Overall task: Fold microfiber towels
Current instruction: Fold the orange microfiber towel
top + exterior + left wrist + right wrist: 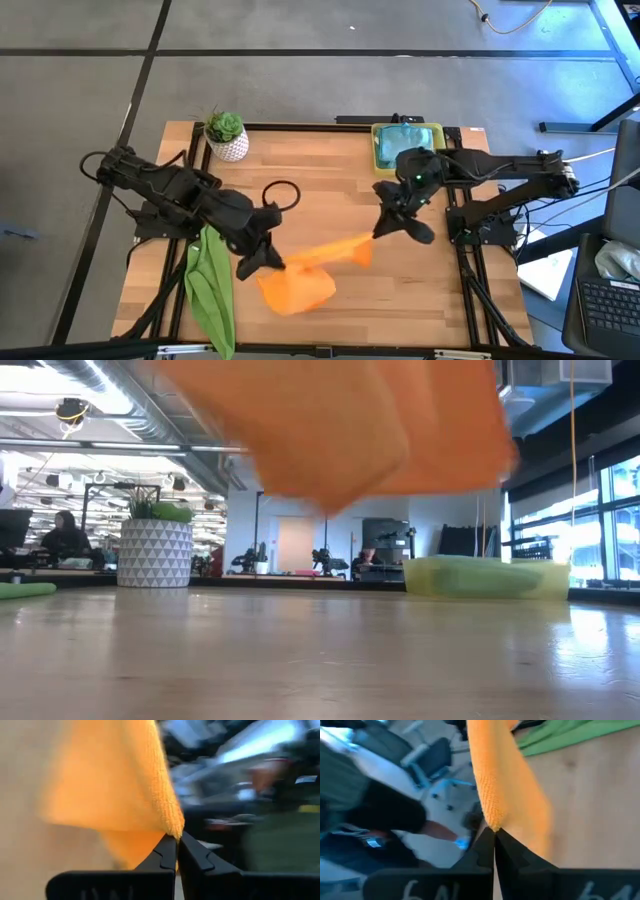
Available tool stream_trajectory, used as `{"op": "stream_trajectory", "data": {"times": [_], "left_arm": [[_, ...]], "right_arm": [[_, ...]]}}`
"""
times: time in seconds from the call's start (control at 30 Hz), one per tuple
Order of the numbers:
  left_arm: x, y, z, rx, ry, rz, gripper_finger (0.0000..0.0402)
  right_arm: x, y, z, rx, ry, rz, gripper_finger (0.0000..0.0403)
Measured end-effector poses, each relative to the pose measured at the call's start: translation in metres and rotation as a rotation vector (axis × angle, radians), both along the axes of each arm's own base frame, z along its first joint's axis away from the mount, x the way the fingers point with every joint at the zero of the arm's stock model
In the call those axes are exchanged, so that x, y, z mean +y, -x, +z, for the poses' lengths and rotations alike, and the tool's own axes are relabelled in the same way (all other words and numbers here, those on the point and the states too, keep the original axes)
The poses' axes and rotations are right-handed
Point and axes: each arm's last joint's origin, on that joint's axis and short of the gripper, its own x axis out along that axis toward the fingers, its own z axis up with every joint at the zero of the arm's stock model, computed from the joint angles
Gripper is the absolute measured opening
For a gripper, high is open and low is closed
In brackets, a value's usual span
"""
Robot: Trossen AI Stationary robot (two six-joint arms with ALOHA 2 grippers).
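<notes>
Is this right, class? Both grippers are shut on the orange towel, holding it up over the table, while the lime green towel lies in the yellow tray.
One detail is wrong. The lime green towel is not in the yellow tray; the high view shows it on the table near the left arm. The rest stands: the left gripper and right gripper are both shut on the orange towel.

Potted plant (226,135), yellow tray (380,148)

Bright overhead light; blurred wrist-view backgrounds
</notes>
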Motion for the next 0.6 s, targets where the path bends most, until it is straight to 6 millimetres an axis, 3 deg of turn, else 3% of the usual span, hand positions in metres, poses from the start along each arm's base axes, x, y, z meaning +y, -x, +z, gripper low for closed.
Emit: {"op": "stream_trajectory", "data": {"times": [0.13, 0.3, 0.47, 0.53, 0.6], "left_arm": [[0.026, 0.002, -0.022, 0.129, -0.358, 0.12, 0.0], [0.056, 0.004, -0.079, 0.404, -0.778, 0.208, 0.0], [0.079, 0.011, -0.16, 0.663, -0.768, 0.097, 0.0013], [0.082, 0.013, -0.185, 0.699, -0.677, 0.062, 0.0022], [0.087, 0.021, -0.204, 0.77, -0.605, 0.032, 0.0031]], "right_arm": [[-0.016, -0.018, -0.032, 0.104, 0.102, -0.105, 0.0004], [-0.045, -0.041, -0.113, 0.356, 0.268, -0.229, 0.0007], [-0.074, -0.039, -0.186, 0.667, 0.294, -0.324, 0.0009], [-0.08, -0.039, -0.201, 0.722, 0.285, -0.348, 0.0008], [-0.085, -0.039, -0.203, 0.732, 0.267, -0.383, 0.0006]]}}
